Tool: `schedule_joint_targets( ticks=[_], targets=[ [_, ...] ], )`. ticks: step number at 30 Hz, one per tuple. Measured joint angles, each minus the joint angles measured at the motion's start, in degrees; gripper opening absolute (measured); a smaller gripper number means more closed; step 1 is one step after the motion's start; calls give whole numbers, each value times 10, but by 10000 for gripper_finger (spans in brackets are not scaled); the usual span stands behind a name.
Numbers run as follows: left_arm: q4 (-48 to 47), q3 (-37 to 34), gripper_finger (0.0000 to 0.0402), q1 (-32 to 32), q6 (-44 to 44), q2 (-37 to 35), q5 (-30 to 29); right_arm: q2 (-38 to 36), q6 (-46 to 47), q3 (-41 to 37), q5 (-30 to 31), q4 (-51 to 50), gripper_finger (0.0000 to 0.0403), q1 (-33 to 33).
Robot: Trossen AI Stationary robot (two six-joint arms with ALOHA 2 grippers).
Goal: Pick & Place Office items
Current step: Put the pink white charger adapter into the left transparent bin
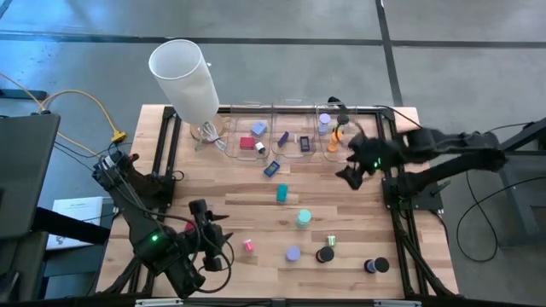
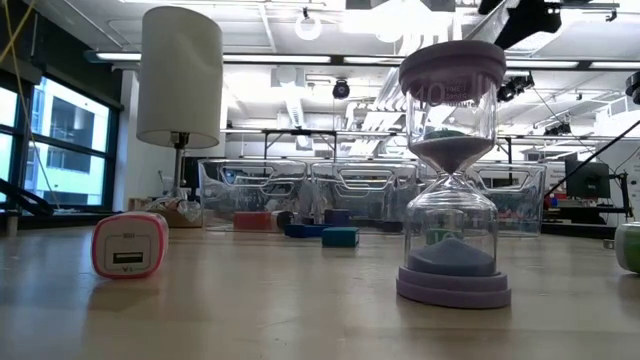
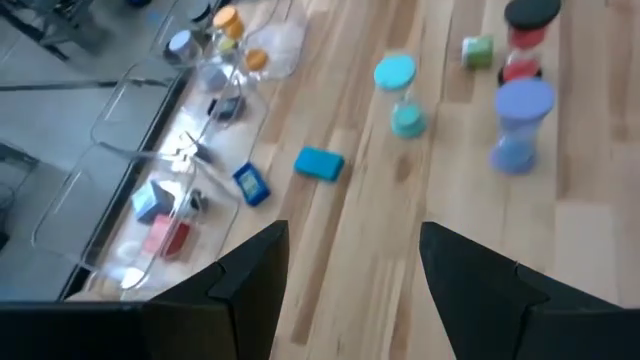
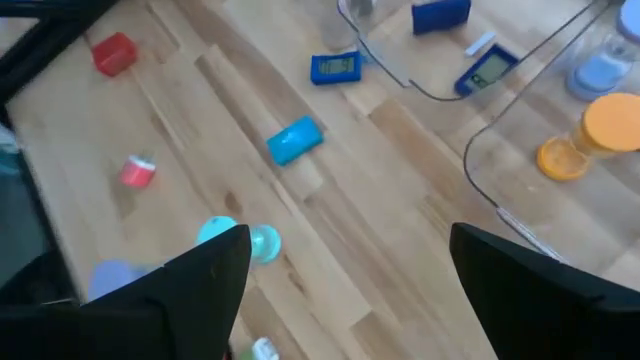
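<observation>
- The light wooden slatted table (image 1: 256,213) is framed by black rails.
- A tall white cylinder (image 1: 185,77) is stood at the far left corner.
- A row of clear plastic bins (image 1: 281,128) is set along the far edge; red, lavender and dark blue pieces and an orange hourglass timer (image 4: 590,140) are held inside.
- The right gripper (image 1: 351,173) is held over the table near the rightmost bin, jaws spread wide, nothing between them.
- The left gripper (image 1: 207,223) is held over the near left area, jaws parted and empty.
- A lavender hourglass timer (image 2: 453,170) is stood near the front edge.
- A teal flat block (image 1: 281,194) is laid mid-table, apart from both grippers.
- A pink charger block (image 2: 129,245) is laid near the front.
</observation>
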Motion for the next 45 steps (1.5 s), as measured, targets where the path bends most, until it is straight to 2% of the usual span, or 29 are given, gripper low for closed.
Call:
schedule_joint_targets(
  ticks=[7, 11, 15, 19, 25, 31, 37, 41, 45],
  targets=[
    [-48, -3, 217, 2, -12, 0, 72, 3, 135, -83, 185, 71, 332, 161],
    [-59, -21, 217, 2, -3, 0, 103, 3, 183, -123, 326, 103, 332, 239],
    [-59, -53, 217, 2, 60, 0, 122, 6, 192, -154, 498, 144, 332, 294],
    [-59, -88, 217, 11, 115, 0, 138, 20, 172, -164, 582, 186, 332, 313],
    [-43, -121, 217, 54, 169, 0, 177, 48, 125, -164, 572, 241, 332, 312],
    [-2, -126, 217, 108, 265, -3, 213, 82, 64, -164, 551, 298, 332, 306],
    [80, -126, 217, 161, 372, -11, 246, 108, -17, -164, 493, 389, 332, 306],
    [112, -128, 217, 193, 408, -11, 243, 109, -68, -164, 446, 428, 332, 306],
    [138, -136, 217, 227, 429, -11, 242, 109, -78, -164, 414, 438, 332, 308]
  ],
)
